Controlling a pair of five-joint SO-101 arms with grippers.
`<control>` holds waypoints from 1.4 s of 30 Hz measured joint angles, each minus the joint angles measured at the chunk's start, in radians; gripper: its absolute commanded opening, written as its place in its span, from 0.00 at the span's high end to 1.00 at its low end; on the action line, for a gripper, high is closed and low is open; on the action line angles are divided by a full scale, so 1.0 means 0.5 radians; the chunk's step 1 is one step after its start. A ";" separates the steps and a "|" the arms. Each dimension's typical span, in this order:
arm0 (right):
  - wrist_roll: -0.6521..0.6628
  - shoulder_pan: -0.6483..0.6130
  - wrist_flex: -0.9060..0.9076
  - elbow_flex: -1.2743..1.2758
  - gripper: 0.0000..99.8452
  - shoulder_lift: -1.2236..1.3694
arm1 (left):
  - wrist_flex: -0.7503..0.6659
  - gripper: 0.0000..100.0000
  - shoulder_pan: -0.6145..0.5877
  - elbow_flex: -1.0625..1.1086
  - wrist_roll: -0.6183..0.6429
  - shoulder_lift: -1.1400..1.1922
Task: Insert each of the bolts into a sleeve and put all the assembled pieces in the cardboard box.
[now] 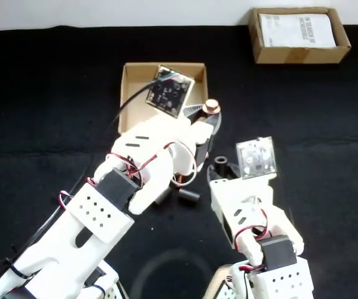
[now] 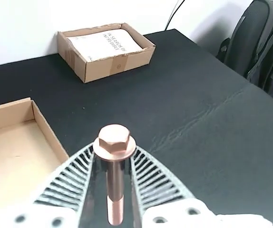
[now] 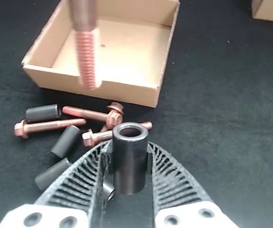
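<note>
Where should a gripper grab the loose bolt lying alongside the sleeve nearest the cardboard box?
Probably grip the bolt on its bare shank just behind the flanged head, coming straight down. It lies flat on the table, the flange would stop slipping, and the sleeve alongside blocks a sideways approach.

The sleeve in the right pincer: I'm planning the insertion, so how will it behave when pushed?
The sleeve looks like thick-walled, smooth metal: probably rigid and heavy for its size. Its glossy sides may slip in the right pincer. Being round, it would likely roll if dropped.
</note>
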 measured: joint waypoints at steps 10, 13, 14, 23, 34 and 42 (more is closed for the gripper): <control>-0.003 -0.043 -0.193 0.071 0.99 0.000 | 0.000 0.99 -0.006 -0.052 0.218 0.236; -0.077 -0.043 -0.203 0.071 0.99 0.000 | 0.000 0.99 -0.012 -0.055 0.261 0.249; -0.098 -0.043 -0.206 0.071 0.99 0.000 | 0.000 0.99 -0.012 -0.055 0.267 0.252; -0.123 -0.043 -0.206 0.077 0.99 0.000 | 0.049 0.99 -0.003 -0.184 0.273 0.255; -0.123 -0.043 -0.215 0.138 0.99 0.000 | 0.276 0.99 0.000 -0.393 0.273 0.255; -0.123 -0.043 -0.292 0.150 0.99 0.000 | 0.215 0.99 0.049 -0.199 0.273 0.255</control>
